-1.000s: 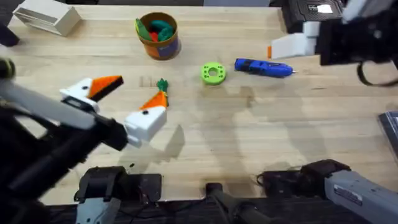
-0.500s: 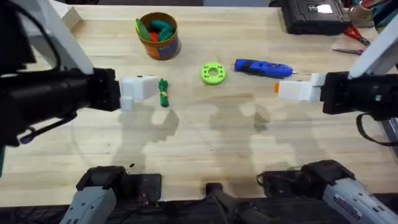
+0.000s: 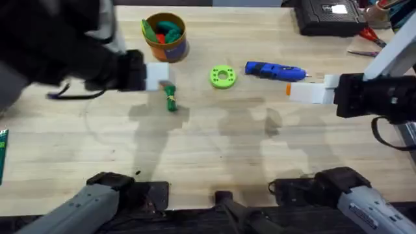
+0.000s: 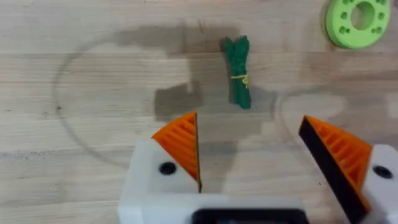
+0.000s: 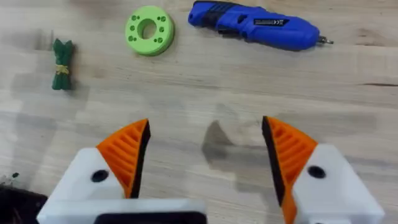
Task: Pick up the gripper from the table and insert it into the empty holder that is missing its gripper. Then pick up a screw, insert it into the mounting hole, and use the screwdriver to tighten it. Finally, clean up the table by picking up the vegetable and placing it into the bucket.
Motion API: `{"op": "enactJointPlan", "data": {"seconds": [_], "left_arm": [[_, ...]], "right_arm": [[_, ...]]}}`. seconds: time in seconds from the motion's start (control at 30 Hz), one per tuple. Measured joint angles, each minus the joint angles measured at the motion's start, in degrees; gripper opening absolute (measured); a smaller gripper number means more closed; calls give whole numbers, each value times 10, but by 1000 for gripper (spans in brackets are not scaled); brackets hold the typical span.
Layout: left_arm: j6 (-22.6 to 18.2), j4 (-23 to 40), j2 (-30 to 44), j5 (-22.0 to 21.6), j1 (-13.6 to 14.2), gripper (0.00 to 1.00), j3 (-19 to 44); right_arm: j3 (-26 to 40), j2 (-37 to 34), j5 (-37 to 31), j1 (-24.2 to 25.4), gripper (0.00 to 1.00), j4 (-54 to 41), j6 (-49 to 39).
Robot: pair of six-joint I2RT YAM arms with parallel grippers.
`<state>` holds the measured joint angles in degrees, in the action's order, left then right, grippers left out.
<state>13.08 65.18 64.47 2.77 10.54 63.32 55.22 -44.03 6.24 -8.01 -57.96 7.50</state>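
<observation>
Writing: the screwdriver (image 5: 254,25) carries a small black label on its blue barrel, too small to read. The bucket (image 3: 166,38) bears a blue label on its side, also unreadable.

Left gripper (image 4: 252,155): jaws spread wide, both orange ribbed pads in place, nothing between them. It hovers above the table (image 3: 214,149), with the vegetable (image 4: 237,62) lying flat on the wood just ahead of the fingertips and untouched. In the overhead view this gripper (image 3: 158,73) sits just beside the vegetable (image 3: 170,97), below the bucket.

Right gripper (image 5: 205,155): jaws spread wide, both orange pads fitted, holding nothing, over bare wood. In the overhead view it (image 3: 305,92) is just below the screwdriver's tip, apart from it.

Count: one screwdriver, lying on its side at the far middle of the table; one lime-green ring (image 3: 223,77) with holes, just left of it; one dark-green vegetable; one bucket, upright, holding green and red toy items. A black case (image 3: 325,16) rests at the far right edge.
</observation>
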Motion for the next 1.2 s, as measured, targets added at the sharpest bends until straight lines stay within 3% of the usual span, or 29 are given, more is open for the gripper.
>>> {"op": "enactJointPlan", "data": {"seconds": [0.17, 0.3, 0.67, 0.8, 1.2], "left_arm": [[71, -17, 87, -55, 67, 985, 15], [108, -51, 164, -62, 92, 985, 15], [154, -128, 324, -38, 90, 985, 15], [165, -135, 338, -34, 90, 985, 15], [173, -128, 349, -39, 89, 831, 15]], "right_arm": [[0, 0, 0, 0, 991, 1, 0], [0, 0, 0, 0, 990, 1, 0], [0, 0, 0, 0, 991, 1, 0], [0, 0, 0, 0, 991, 1, 0], [0, 0, 0, 0, 990, 1, 0]]}}
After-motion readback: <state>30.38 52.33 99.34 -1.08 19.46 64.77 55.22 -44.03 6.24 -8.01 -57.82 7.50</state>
